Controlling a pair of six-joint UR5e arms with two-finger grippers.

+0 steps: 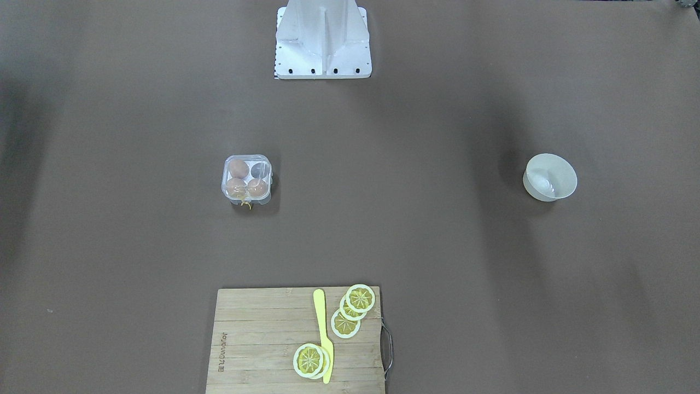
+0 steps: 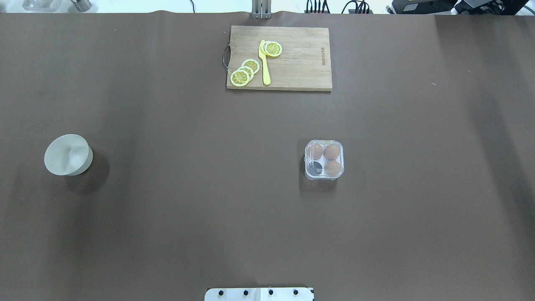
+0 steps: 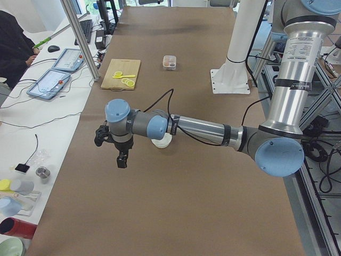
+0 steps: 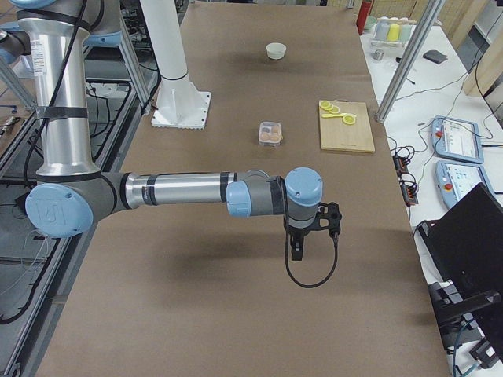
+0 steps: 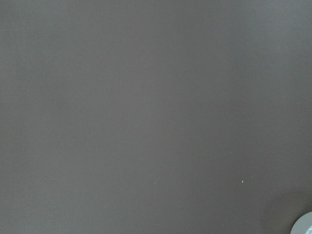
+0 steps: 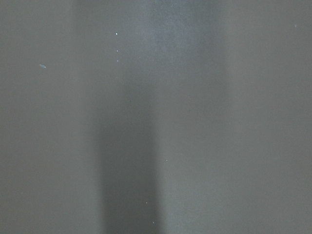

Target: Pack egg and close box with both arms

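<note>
Nearest the front-facing camera lay the wooden cutting board (image 1: 257, 339), carrying lemon slices (image 1: 345, 323) and a yellow knife (image 1: 324, 339). Beyond it, on the brown table (image 1: 437, 246), stood the box (image 1: 261, 170), with three eggs (image 1: 238, 167) in its cells and one cell bare; a yellow thread hung at its front edge. Its clear lid seemed down, though whether it was latched could not be told. The white bowl (image 1: 552, 175) sat well apart, on the robot's left side. The left arm (image 3: 202, 128) reached out over the table, its left gripper (image 3: 122, 161) hanging above the surface near the bowl. The right arm (image 4: 181, 190) held the right gripper (image 4: 296, 253) above bare table, well away from the box. Neither claw showed clearly enough to tell whether it was spread or pressed together
</note>
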